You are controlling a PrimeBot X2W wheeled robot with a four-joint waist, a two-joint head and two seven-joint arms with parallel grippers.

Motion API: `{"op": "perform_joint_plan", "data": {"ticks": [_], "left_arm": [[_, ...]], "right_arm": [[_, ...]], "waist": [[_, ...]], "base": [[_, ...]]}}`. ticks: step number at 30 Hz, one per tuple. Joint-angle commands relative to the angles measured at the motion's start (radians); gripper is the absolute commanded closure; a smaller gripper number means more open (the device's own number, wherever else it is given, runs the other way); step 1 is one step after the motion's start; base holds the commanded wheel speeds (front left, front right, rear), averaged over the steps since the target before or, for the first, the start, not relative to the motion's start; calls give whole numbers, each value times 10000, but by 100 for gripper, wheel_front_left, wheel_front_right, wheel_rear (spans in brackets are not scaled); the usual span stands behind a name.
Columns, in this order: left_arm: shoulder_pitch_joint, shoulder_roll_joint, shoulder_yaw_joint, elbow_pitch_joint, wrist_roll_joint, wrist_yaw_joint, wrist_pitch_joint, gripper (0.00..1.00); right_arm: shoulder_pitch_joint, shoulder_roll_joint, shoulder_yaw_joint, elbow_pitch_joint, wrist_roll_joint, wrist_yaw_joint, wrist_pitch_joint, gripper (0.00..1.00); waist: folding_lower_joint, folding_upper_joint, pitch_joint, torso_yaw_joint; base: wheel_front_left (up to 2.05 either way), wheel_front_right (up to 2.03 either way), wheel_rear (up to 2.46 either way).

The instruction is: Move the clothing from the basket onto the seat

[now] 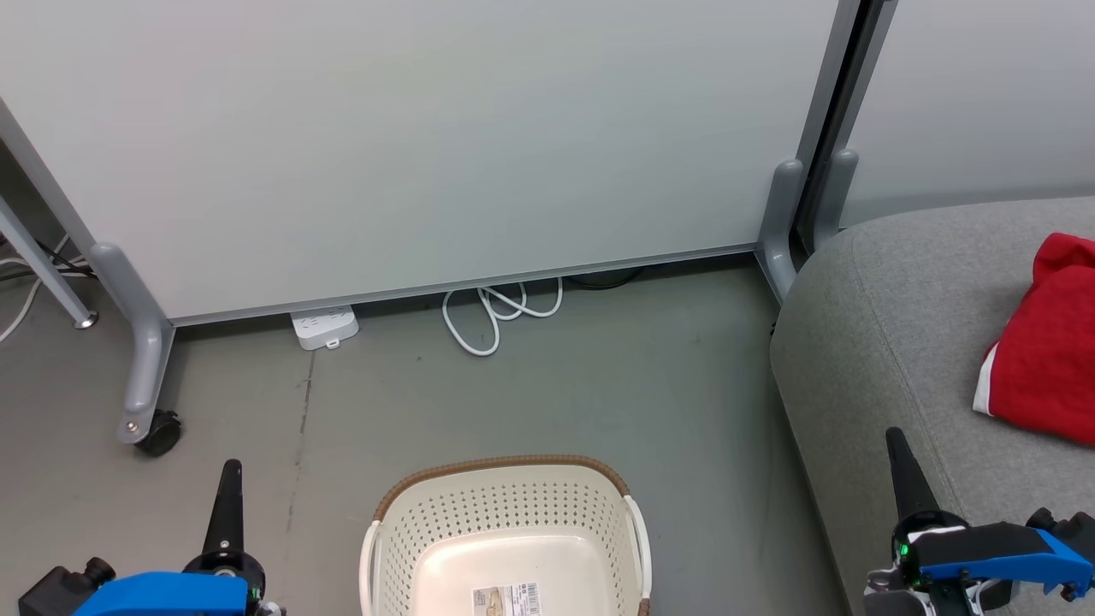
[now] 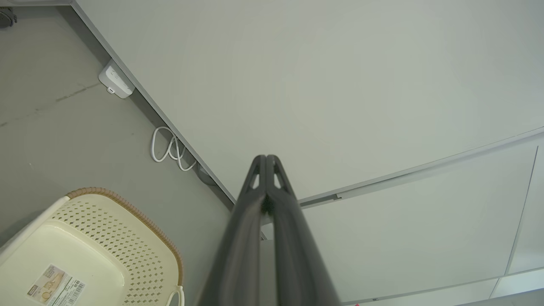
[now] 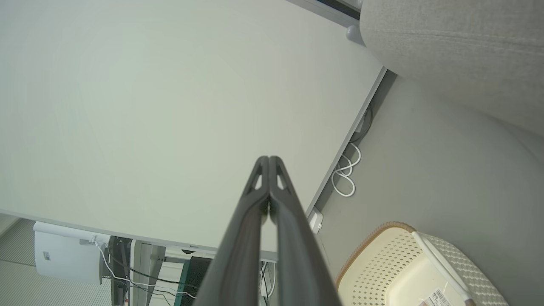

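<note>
1. Basket sits nearest on the floor, label showing inside.
2. Beside it, left gripper and right gripper are both clenched, holding nothing.
3. Farther right, red clothing lies on the grey seat.
4. Farthest, a white cable coils under the partition.

Print on basket label illegible

I saw red clothing with white trim at three o'clock on the grey seat; at six o'clock the basket was cream-white, perforated, with a brown woven-look rim.
</note>
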Motion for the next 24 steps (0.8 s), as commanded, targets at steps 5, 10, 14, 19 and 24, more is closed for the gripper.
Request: {"op": "perform_joint_plan", "data": {"ticks": [5,10,14,19,24], "left_arm": [[-243,70,114,-130,-600,-84,161,100],[-262,72,154,-148,-1046,-99,279,100],[-270,74,187,-160,-1400,-89,371,100],[-268,76,231,-177,-1817,-101,479,100],[-271,78,274,-190,-2210,-108,579,100]], "right_arm": [[-249,44,-103,-135,596,-4,166,100],[-274,60,-165,-152,1046,-4,281,100],[-289,71,-213,-169,1386,-4,373,100],[-312,86,-269,-187,1796,-4,492,100],[-288,100,-321,-201,2202,-4,601,100]], "waist": [[0,-1,1,2],[0,-1,2,4],[0,-1,2,5],[0,-1,3,7],[0,-1,4,9]], "base": [[0,0,0],[0,0,0],[0,0,0],[0,0,0],[0,0,0]]}}
